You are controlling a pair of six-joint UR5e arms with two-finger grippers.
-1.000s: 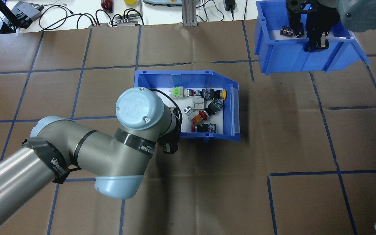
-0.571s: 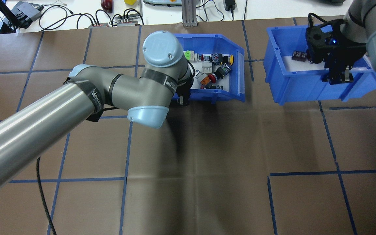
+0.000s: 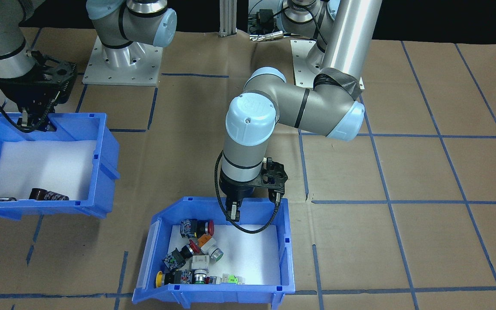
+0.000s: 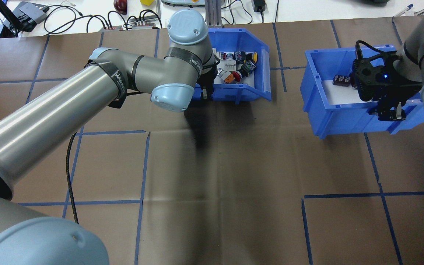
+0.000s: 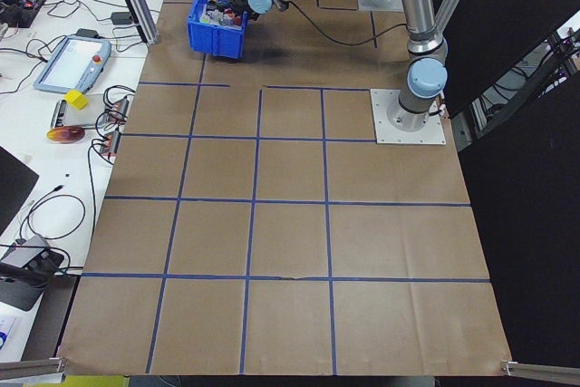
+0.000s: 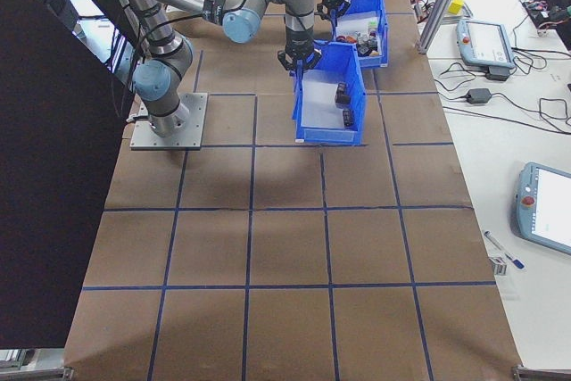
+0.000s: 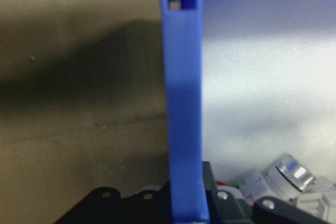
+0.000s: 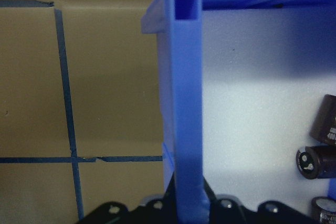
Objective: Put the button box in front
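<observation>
**Two blue bins, each clamped by a gripper at the counter's far edge**

Two blue bins stood on the brown-papered counter (image 4: 234, 176), each gripped at its wall by one arm. In the overhead view the button box (image 4: 239, 95) sat at about twelve o'clock, near the far edge, with its sloped-cut side facing three o'clock. Its white foam liner (image 3: 248, 254) carried a cluster of push-button switches (image 3: 194, 256) in red, yellow, green and orange, gathered toward the sloped end. The left gripper (image 3: 232, 212) was closed on the box's near wall, one finger inside and one outside; the left wrist view showed that blue wall (image 7: 182, 103) running straight up between the jaws, the foam and a silver-capped switch (image 7: 294, 174) to its right.

At about two o'clock in the overhead view, well apart from the button box, sat the second blue bin (image 4: 329, 114). It held dark brown cylinders (image 3: 48, 195) on its own white liner. The right gripper (image 4: 390, 114) pinched this bin's near wall in the same way, the wall (image 8: 187, 108) rising between the jaws in the right wrist view, with cylinders at the lower right.

Blue tape lines (image 4: 143, 162) marked the paper into squares. Beyond the far edge lay cables (image 4: 68, 16) and a grey device (image 4: 31, 11) on a white bench.
</observation>
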